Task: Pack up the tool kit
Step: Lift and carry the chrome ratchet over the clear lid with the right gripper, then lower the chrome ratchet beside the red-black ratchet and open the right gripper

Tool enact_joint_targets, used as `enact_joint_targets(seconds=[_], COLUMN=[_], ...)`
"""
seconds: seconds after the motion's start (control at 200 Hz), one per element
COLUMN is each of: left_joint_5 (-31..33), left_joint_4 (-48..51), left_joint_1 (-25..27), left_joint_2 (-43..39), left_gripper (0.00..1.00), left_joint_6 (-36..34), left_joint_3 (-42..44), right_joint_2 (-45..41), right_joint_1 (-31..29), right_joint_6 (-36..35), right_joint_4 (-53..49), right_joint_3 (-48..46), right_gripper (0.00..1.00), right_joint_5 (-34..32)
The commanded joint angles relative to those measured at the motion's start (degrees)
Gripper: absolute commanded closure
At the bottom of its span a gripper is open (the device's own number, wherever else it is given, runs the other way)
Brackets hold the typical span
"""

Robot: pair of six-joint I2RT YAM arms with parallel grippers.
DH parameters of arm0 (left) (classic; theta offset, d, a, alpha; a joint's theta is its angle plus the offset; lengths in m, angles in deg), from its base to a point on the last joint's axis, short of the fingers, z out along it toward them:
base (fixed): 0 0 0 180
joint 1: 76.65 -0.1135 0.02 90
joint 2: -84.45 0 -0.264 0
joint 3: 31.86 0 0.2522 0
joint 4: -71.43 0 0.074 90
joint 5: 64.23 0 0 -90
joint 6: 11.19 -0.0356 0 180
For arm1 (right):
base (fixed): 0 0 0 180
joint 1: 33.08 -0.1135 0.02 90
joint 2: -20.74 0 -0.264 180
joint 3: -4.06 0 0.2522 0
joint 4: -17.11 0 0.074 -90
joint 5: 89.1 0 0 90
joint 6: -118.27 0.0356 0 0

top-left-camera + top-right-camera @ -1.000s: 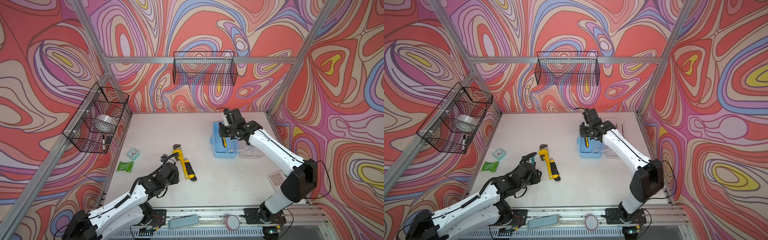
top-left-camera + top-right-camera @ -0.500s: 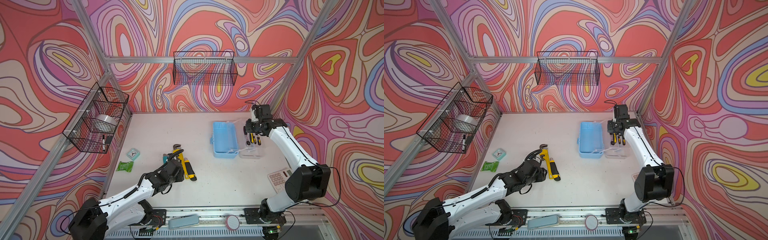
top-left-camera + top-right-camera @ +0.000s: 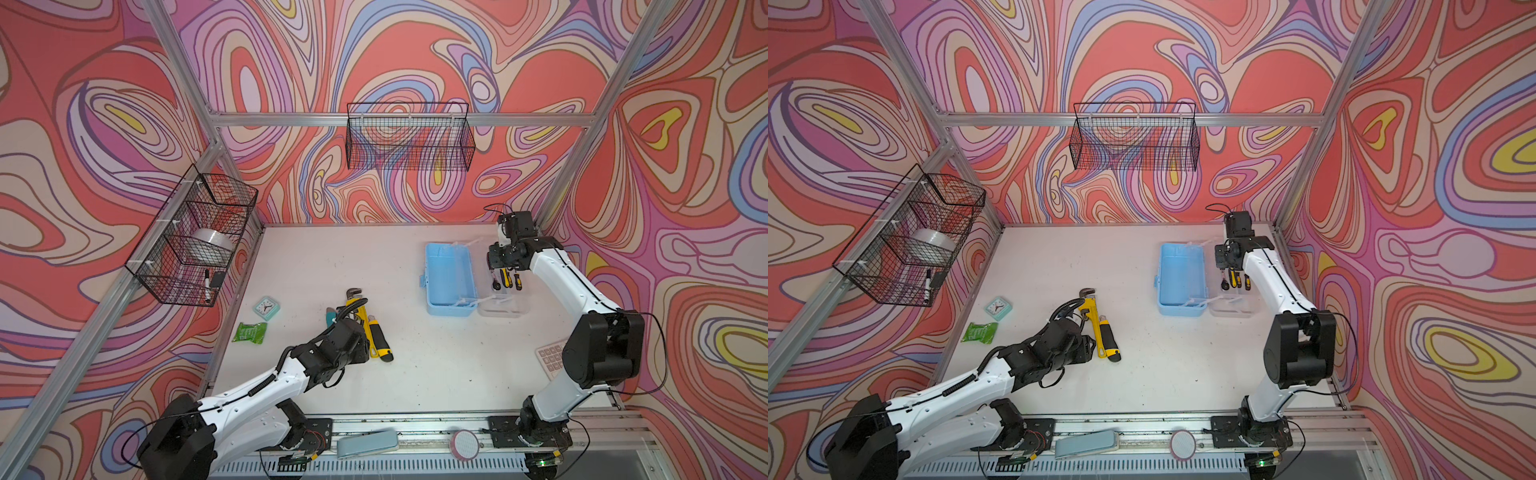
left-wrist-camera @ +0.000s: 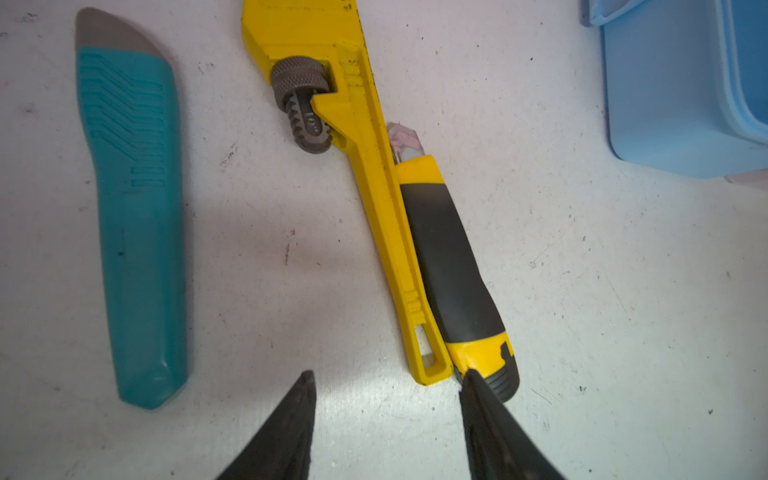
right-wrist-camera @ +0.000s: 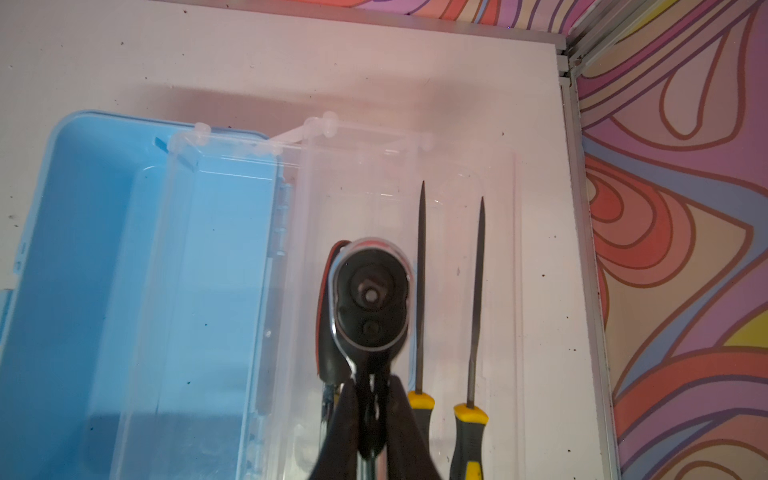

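- tool kit lies open at the table's back right, blue tray bare, clear lid flat beside it
- right gripper clamps a ratchet over the lid — two needle files alongside
- left gripper, jaws half apart, holds nothing by the pipe wrench

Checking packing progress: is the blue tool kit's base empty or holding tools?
Empty. In both top views the tool kit shows only bare blue floor; its clear lid lies open beside it.

Both top views look down from high on the whole table; wrist cameras look down close.
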Motion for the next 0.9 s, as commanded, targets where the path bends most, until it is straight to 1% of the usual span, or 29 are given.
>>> enact_joint_targets(seconds=[0.0,0.125,0.27,0.536,0.806,0.861,0.891], left_joint_5=[0.36,0.23,0.49,0.36,0.67,0.75,0.74], left_joint_4=[-0.85,-0.85,-0.8,-0.85,-0.85,-0.85,-0.84], left_joint_1=[0.19,0.13,0.19,0.18,0.18,0.19,0.19], left_joint_2=[-0.43,-0.57,-0.8,-0.78,-1.0,-1.04,-1.04], left_gripper=[0.43,0.43,0.43,0.43,0.43,0.43,0.43], left_joint_6=[-0.21,-0.1,-0.01,0.12,0.0,-0.01,-0.01], left_joint_3=[0.08,0.32,0.43,0.51,0.51,0.39,0.37], right_joint_2=[0.93,2.08,3.03,3.93,5.1,5.09,5.09], right_joint_1=[0.28,0.39,0.35,0.35,0.34,0.35,0.34], right_joint_6=[-0.92,-0.87,0.28,-0.2,1.47,1.9,2.01], right_joint_4=[2.87,3.5,3.9,4.56,3.43,3.09,3.03], right_joint_3=[0.41,-0.07,-0.49,-1.24,-0.56,-0.29,-0.21], right_gripper=[1.0,1.0,1.0,1.0,1.0,0.94,0.93], right_joint_5=[-1.53,-2.24,-0.62,-2.42,-3.06,-2.87,-2.65])
